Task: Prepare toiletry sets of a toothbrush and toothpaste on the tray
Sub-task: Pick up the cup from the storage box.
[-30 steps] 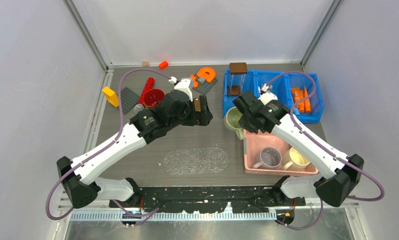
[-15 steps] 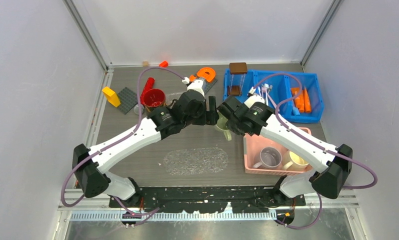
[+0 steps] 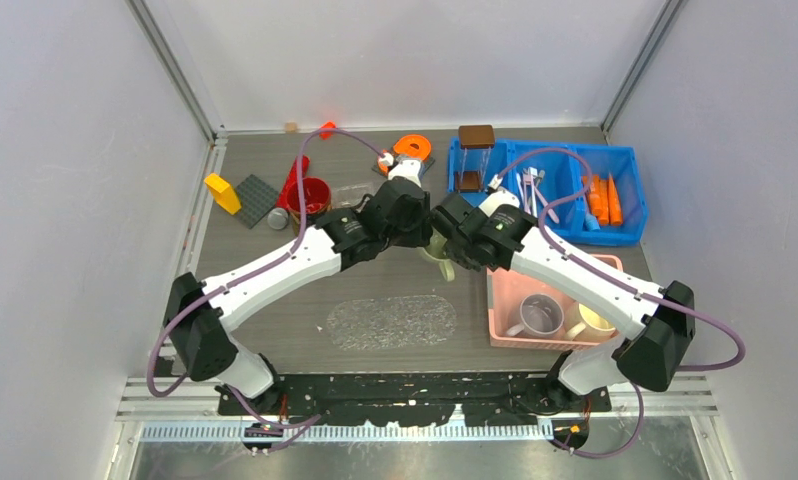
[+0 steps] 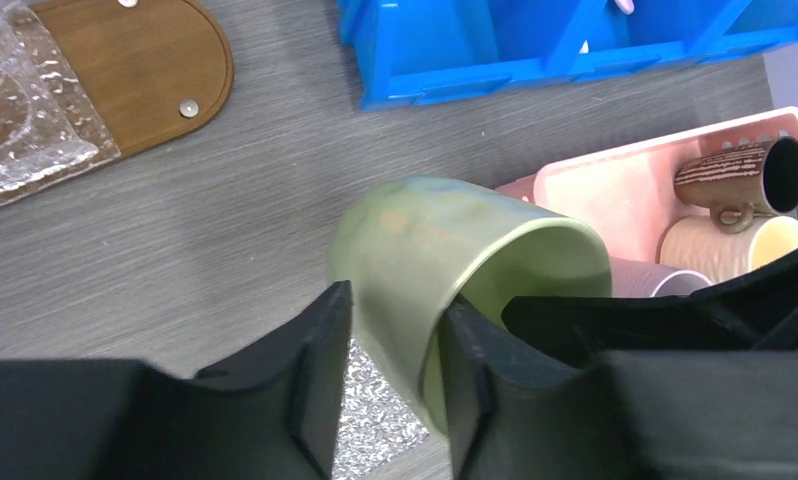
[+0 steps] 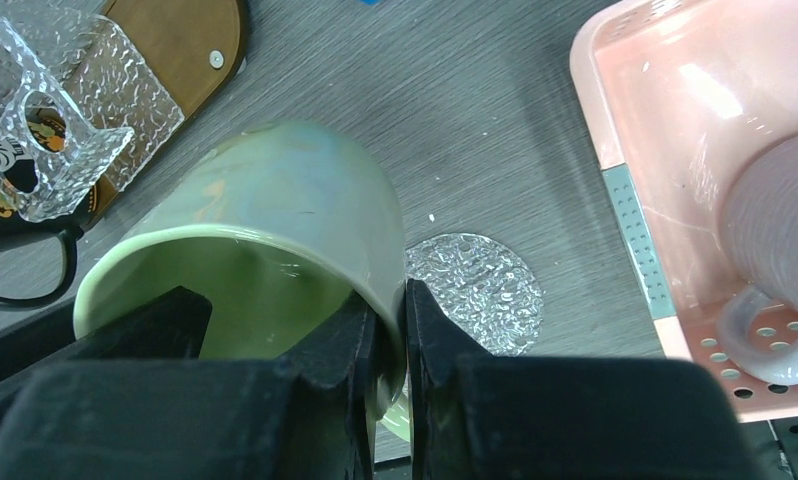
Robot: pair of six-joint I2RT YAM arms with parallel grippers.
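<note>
The clear textured tray (image 3: 392,322) lies nearest, mid-table. To its right, the pink basket (image 3: 494,305) holds a lilac mug (image 3: 540,313) and a cream mug (image 3: 596,322); the left wrist view also shows a brown striped one there.

Beyond the tray, the right gripper (image 5: 395,300) pinches the rim of a tilted green mug (image 5: 295,190). The left gripper (image 4: 395,305) straddles the mug's wall with its jaws half-wide, and a gap shows on one side.

At the far edge, the blue bin (image 3: 637,195) keeps a brown-lidded clear box (image 3: 475,138) in its left compartment. The toothbrush (image 3: 528,185) bundle is in the middle one and the toothpaste (image 3: 600,198) tubes are in the right one.

A second ago the green mug hung at the basket's far-left corner. The left gripper stood wide apart, just to the left of it.
</note>
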